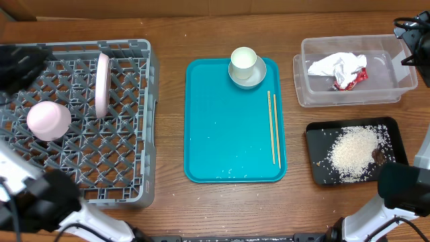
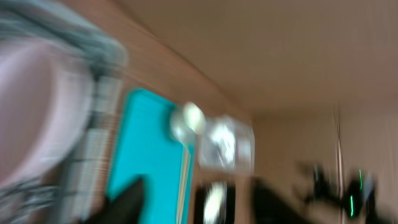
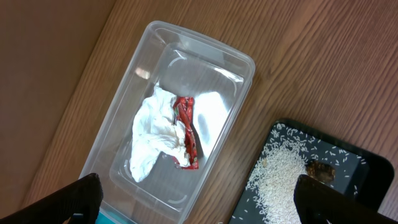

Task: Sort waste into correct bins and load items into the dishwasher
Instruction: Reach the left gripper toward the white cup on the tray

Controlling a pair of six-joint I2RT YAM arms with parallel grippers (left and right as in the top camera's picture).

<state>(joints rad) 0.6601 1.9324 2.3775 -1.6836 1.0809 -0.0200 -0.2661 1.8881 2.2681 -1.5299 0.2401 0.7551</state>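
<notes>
In the grey dishwasher rack (image 1: 127, 161) the pink-white plate (image 1: 102, 84) stands on edge, and a whitish bowl (image 1: 48, 119) lies upside down. My left gripper (image 1: 20, 60) hovers over the rack's far left corner. In the blurred left wrist view it (image 2: 199, 199) is open and empty, the bowl (image 2: 37, 118) close by. A cup (image 1: 243, 58) sits in a second bowl (image 1: 247, 72) on the teal tray, beside the chopsticks (image 1: 273, 128). My right gripper (image 3: 199, 202) hangs open above the clear tub (image 3: 118, 130), which holds white paper (image 3: 152, 140) and a red wrapper (image 3: 186, 130).
The teal tray (image 1: 222, 128) lies mid-table. The black tray (image 1: 319, 144) at front right holds a rice pile (image 1: 353, 151) and a brown scrap (image 1: 378, 155). Arm bases stand at the near corners.
</notes>
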